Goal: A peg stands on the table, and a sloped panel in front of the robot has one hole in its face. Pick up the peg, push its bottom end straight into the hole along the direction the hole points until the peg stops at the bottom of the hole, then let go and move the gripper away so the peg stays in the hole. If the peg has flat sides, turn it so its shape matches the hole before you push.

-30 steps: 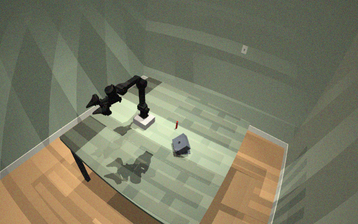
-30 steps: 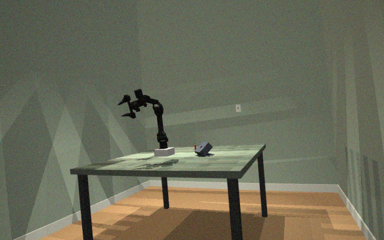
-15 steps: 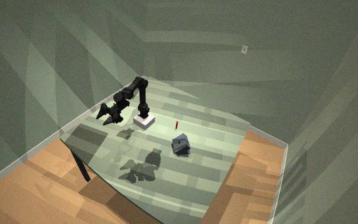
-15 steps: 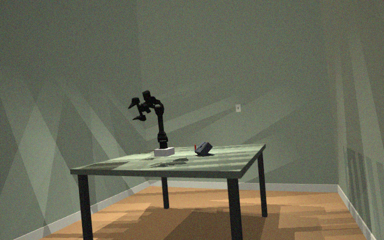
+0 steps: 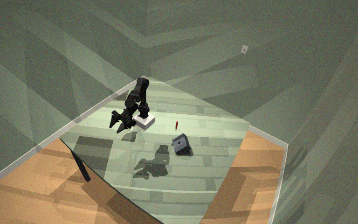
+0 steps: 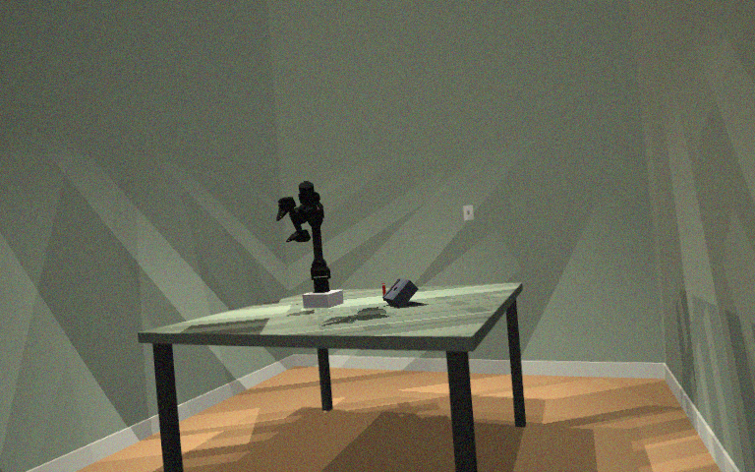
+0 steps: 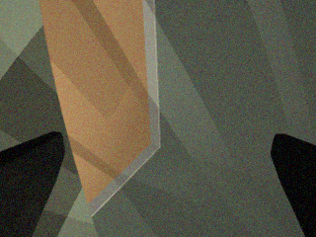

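Observation:
A small red peg (image 5: 176,125) (image 6: 383,289) stands upright on the table. The grey block with the sloped panel (image 5: 183,146) (image 6: 405,293) sits near it, on the side toward the top camera. One dark hole (image 5: 179,142) shows in its sloped face; its shape is too small to tell. My gripper (image 5: 113,129) (image 6: 282,230) (image 7: 169,144) is open and empty. It hangs high above the table, to the left of the arm's base in the top and exterior views, far from the peg and the block. The wrist view shows neither peg nor block.
The arm stands on a white base block (image 5: 144,123) (image 6: 321,300) on the green table (image 5: 182,177) (image 6: 429,323). The peg and panel block are to the right of this base in the top and exterior views. The wrist view shows wall, orange floor (image 7: 106,69) and part of the table at left.

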Controlling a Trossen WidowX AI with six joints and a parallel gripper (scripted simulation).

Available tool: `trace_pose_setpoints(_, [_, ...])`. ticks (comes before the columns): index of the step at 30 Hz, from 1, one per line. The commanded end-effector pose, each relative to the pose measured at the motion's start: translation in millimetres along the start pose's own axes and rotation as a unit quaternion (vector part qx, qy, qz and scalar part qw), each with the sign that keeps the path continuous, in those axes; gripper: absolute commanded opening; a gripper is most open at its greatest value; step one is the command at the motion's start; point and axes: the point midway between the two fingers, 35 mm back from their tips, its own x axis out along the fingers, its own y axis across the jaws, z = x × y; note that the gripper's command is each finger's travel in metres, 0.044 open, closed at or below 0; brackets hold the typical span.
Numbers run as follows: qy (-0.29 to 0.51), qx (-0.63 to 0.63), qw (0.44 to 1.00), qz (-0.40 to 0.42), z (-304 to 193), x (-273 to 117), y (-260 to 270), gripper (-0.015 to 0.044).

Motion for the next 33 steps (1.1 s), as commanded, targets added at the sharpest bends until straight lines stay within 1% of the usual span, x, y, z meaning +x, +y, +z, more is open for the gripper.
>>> trace_pose_setpoints(1, [-0.029,0.004,0.999,0.022,23,-6,19,0.044])
trace_pose_setpoints(18, [-0.118,0.018,0.987,0.103,101,-44,88,0.044])
trace_pose_setpoints(33, [-0.175,0.021,0.967,0.183,151,-91,152,0.044])
